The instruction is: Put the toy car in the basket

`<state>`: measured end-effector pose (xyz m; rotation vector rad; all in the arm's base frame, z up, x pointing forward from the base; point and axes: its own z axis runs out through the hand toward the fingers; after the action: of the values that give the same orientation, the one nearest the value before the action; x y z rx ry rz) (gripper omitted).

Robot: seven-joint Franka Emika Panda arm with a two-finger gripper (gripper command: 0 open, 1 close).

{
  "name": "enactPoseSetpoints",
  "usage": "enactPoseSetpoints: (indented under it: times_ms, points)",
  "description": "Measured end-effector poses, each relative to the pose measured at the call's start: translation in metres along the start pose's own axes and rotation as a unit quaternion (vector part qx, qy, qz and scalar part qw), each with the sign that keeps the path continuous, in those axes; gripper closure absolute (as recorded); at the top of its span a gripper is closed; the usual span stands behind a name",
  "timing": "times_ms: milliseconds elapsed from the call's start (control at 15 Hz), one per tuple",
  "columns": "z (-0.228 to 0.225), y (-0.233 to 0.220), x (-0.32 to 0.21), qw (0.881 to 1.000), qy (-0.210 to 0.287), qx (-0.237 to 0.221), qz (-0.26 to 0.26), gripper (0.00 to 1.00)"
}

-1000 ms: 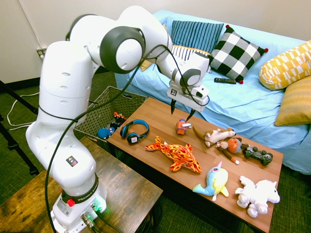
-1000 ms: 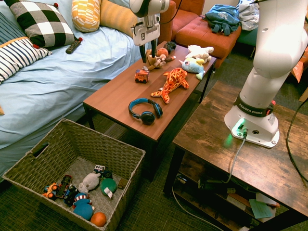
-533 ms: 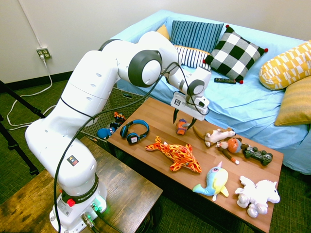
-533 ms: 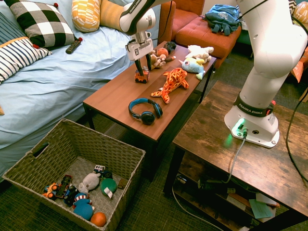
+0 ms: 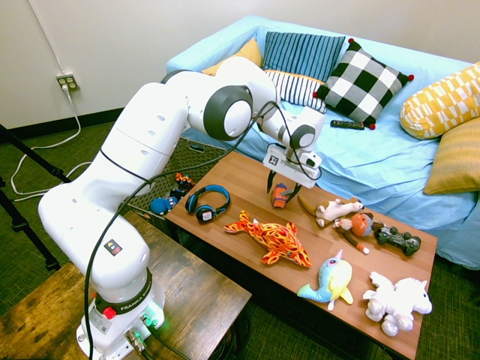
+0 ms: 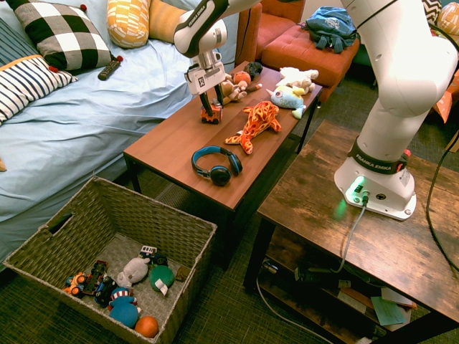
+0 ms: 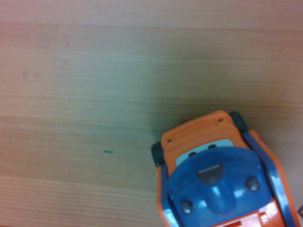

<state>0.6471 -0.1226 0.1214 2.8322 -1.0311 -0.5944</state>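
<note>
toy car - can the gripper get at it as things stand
Probably yes. The gripper is already low over the toy car, its open fingers on either side of it. The orange plush fish and headphones lie apart from it on the table, so nothing blocks a close.

A sofa [image 5: 360,150] draped in a light blue cover is set against a plain white wall [image 5: 112,37], and dark green carpet [image 5: 30,172] is laid over the floor. A low wooden coffee table [image 5: 247,180] is placed before the sofa, and an orange ottoman [image 6: 301,54] is seen beyond it.
</note>
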Motion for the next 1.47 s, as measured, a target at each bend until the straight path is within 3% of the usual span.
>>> enactPoseSetpoints:
  times_ms: [533, 800, 933, 1067, 1333, 1467]
  points:
    - [-0.002, -0.001, 0.006, 1.0, 0.003, 0.0, -0.004, 1.0]
    - [-0.04, 0.004, -0.006, 0.999, 0.037, 0.033, -0.013, 1.0]
    - [-0.073, -0.018, -0.051, 0.997, 0.052, 0.04, -0.039, 1.0]
    - [-0.093, -0.072, -0.127, 0.995, 0.073, 0.029, -0.068, 1.0]
    - [-0.06, -0.206, -0.301, 0.988, 0.109, -0.022, -0.108, 1.0]
    - [-0.026, -0.261, -0.345, 0.986, 0.115, -0.052, -0.113, 1.0]
